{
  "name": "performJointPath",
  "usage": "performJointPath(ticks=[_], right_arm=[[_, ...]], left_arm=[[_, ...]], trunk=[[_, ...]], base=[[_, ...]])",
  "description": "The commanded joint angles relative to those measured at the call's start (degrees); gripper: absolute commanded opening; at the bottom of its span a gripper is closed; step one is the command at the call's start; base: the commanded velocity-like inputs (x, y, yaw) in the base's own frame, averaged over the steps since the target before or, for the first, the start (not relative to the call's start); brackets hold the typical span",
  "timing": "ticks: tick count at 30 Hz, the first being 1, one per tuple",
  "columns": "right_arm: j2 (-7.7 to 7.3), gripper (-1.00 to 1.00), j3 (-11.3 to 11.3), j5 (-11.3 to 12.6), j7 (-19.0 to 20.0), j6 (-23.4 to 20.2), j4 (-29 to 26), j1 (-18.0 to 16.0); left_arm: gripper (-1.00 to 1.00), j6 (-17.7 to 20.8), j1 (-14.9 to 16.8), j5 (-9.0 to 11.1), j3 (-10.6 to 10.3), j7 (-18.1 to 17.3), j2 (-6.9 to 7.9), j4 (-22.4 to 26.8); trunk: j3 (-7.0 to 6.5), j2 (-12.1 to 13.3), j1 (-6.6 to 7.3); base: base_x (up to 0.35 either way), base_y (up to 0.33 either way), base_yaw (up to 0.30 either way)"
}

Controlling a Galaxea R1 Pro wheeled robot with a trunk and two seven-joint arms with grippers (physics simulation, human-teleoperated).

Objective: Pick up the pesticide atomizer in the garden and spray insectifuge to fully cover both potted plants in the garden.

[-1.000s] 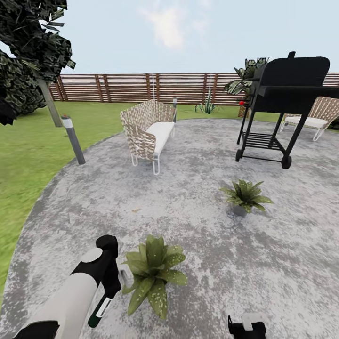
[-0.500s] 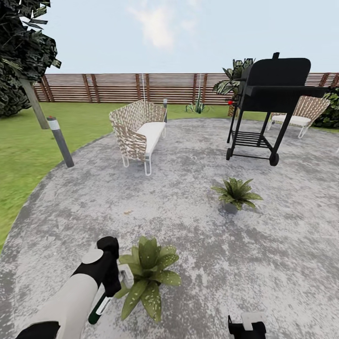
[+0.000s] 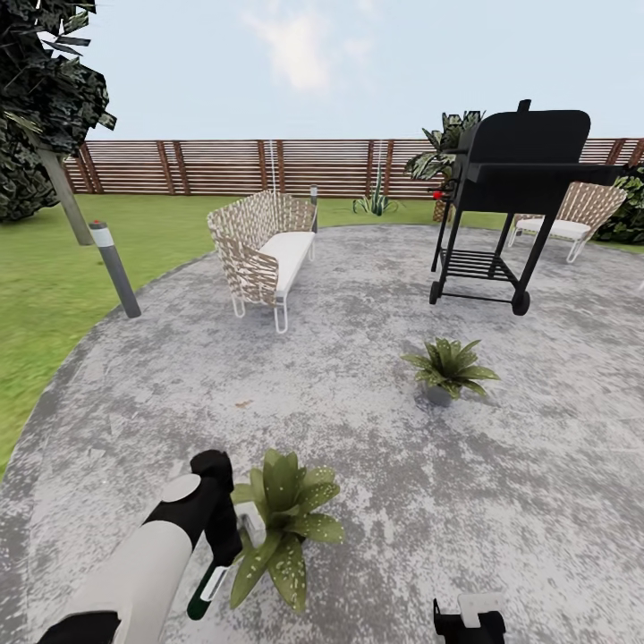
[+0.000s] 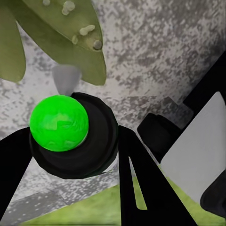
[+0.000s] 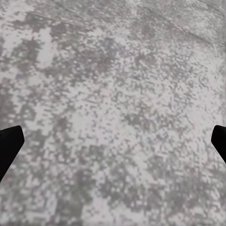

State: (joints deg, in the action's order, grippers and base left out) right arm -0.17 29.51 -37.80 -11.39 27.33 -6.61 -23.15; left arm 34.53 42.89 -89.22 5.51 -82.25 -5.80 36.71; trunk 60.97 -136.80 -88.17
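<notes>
Left gripper (image 3: 224,546) grips the pesticide atomizer (image 3: 207,586), its head close to the near potted plant (image 3: 279,523).

head: high, forward-down over paving (image 3: 376,447) | wrists: close, facing same paving

wicker seat (image 3: 259,246) – paving | black grill (image 3: 510,192) – right | fence (image 3: 224,165) – behind
</notes>
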Motion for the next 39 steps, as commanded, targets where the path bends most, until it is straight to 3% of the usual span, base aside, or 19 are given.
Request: performJointPath(ticks=[1,3,6,8,11,14,20,28,33,39], right_arm=[[-0.01,1.0,0.3,-0.6,-0.3,0.2,0.1,-0.1],[-0.01,1.0,0.3,-0.6,-0.3,0.2,0.1,-0.1],[-0.01,1.0,0.3,-0.6,-0.3,0.1,0.1,-0.1],[-0.01,1.0,0.3,-0.6,-0.3,0.1,0.1,-0.1],[-0.01,1.0,0.3,-0.6,-0.3,0.2,0.1,-0.1],[-0.01,1.0,0.3,-0.7,-0.3,0.1,0.1,-0.1],[-0.05,1.0,0.3,-0.8,-0.3,0.2,0.0,-0.1],[0.49,1.0,0.1,-1.3,-0.3,0.3,0.1,-0.1],[-0.88,1.0,0.3,-2.2,-0.3,0.0,0.1,-0.1],[-1.26,1.0,0.3,-2.0,-0.4,-0.1,1.1,-0.1]], left_arm=[[-1.0,0.5,0.0,-0.5,0.6,-0.5,0.08,0.0],[-1.0,-0.5,0.0,-0.4,0.7,-1.0,0.62,0.0],[-1.0,-5.9,0.0,-0.4,0.9,-4.4,2.65,0.0],[-1.0,-6.9,0.0,-0.3,1.0,-5.0,3.46,0.1],[-1.0,-7.0,0.0,-0.2,1.1,-4.6,3.11,0.1],[-1.0,-7.1,0.0,1.5,1.1,-4.1,1.55,0.0],[-1.0,-6.9,0.0,3.2,1.4,-3.5,1.07,0.6],[-1.0,-5.5,0.4,2.6,0.9,-2.4,1.59,1.1],[-1.0,-0.9,0.2,2.5,0.8,-0.6,2.6,0.5],[-1.0,2.4,-1.3,2.1,0.7,0.5,3.44,0.0]], trunk=[[0.05,0.0,0.01],[0.05,0.0,0.01],[0.05,0.0,0.01],[0.05,0.0,0.01],[0.05,0.0,0.01],[0.05,0.0,0.01],[0.05,0.0,0.01],[0.05,0.0,0.01],[0.05,0.0,0.01],[0.05,0.0,0.01]], base=[[0.0,0.0,0.0],[0.0,0.0,0.0],[0.0,0.0,0.0],[0.0,0.0,0.0],[0.0,0.0,0.0],[0.0,0.0,0.0],[0.0,0.0,0.0],[0.0,0.0,0.0],[0.0,0.0,0.0],[0.0,0.0,0.0]])
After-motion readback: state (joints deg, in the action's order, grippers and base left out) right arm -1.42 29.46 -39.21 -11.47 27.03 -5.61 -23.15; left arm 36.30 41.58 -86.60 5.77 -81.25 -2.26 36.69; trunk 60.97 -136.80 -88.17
